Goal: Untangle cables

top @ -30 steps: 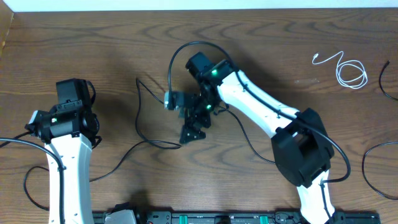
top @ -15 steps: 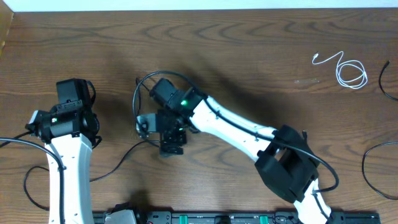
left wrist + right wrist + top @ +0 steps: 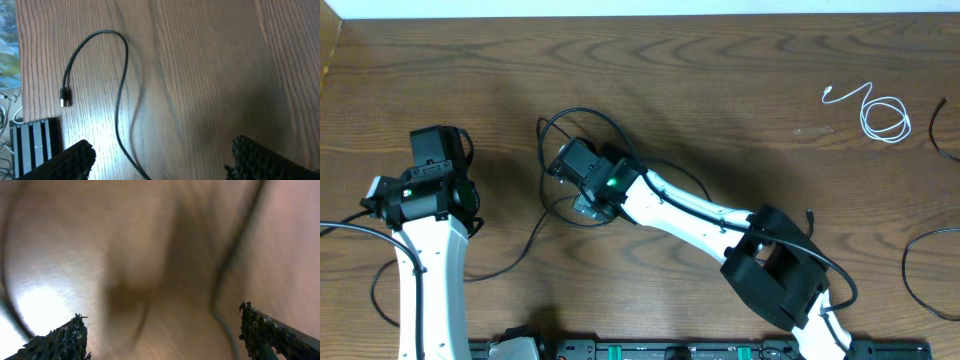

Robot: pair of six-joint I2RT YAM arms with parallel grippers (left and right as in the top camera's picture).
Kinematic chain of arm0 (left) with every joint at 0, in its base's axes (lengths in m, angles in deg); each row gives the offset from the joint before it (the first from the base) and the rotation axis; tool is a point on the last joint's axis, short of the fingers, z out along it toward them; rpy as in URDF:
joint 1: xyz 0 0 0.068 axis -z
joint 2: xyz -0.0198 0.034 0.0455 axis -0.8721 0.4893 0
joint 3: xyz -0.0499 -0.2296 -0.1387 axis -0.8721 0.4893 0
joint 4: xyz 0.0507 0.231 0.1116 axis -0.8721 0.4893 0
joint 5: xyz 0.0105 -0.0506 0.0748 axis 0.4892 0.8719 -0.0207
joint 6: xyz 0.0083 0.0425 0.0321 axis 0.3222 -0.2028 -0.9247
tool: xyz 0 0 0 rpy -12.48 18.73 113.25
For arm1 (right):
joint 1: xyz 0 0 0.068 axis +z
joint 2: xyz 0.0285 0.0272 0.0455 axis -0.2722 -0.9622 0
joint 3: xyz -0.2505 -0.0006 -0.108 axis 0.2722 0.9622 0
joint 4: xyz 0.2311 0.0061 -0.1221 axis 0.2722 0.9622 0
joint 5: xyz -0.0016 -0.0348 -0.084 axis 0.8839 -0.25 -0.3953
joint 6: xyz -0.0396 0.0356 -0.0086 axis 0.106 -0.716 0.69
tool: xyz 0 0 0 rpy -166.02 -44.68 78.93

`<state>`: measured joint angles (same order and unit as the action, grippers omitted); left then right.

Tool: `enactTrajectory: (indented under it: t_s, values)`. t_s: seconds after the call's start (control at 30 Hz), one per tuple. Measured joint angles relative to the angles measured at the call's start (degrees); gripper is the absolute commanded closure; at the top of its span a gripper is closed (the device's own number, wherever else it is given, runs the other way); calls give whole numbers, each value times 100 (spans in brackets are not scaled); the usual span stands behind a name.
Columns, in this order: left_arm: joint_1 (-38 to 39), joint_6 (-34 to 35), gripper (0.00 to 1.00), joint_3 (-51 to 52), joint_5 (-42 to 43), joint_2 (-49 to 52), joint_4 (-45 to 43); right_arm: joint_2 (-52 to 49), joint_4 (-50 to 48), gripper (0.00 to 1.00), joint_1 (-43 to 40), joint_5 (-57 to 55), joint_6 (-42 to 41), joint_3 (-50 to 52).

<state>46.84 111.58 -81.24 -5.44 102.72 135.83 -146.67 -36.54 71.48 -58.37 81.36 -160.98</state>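
From overhead, the right arm [image 3: 690, 205] lay stretched across the table [image 3: 740, 80] with its wrist over a looping black cable [image 3: 548, 135] left of centre. That was probably because this loop was the tangle to be worked. The fingers themselves were hidden under the wrist. The left arm [image 3: 420, 250] stood apart at the left edge, seemingly kept out of the way. A white cable [image 3: 875, 112] lay coiled on its own near the far right corner, well apart from the loop, and other black cords showed at the right edge.

In the left wrist view, the left gripper [image 3: 162, 145] had its fingers spread wide with nothing between them. A stretch of black cable curved over the wood ahead and ended in a small plug [image 3: 65, 97], clear of both fingers.

The right wrist view was badly blurred. The right gripper [image 3: 162, 320] showed two fingertips set far apart and gripping nothing. A dark smeared line, likely the cable, ran down just inside the right-hand finger [image 3: 265, 335]. The wide spread looked like readiness to straddle that strand.
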Motion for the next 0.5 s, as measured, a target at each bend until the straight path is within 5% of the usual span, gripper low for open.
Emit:
enactTrajectory:
  t_s: [0.5]
  values:
    - [-2, 0, 11, 0, 0, 0, -55, -2, -1165, 2, -111, -461, -466, 11]
